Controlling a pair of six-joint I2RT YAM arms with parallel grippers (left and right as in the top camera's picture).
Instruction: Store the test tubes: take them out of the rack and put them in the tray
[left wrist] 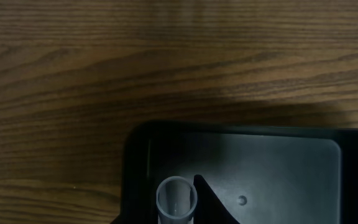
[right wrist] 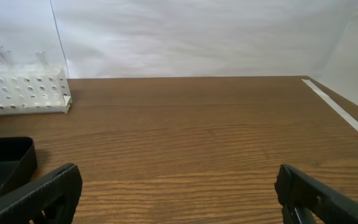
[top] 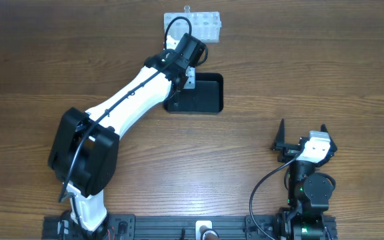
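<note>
A clear test tube point(left wrist: 176, 199) shows end-on in the left wrist view, low over the near-left corner of the black tray point(left wrist: 278, 168). My left gripper point(top: 187, 75) is shut on it, and one dark finger point(left wrist: 219, 205) lies beside the tube. The white rack point(top: 193, 27) stands just beyond the tray point(top: 205, 100), with a tube point(top: 187, 9) sticking up from it. The right wrist view shows the rack point(right wrist: 23, 93) with a few tubes point(right wrist: 41, 57) upright in it. My right gripper point(top: 303, 137) stands open and empty at the table's right, far from both.
Bare wooden table surrounds the tray and rack. A strip of white tape point(right wrist: 340, 112) runs along the far right of the table. A white wall stands behind the rack.
</note>
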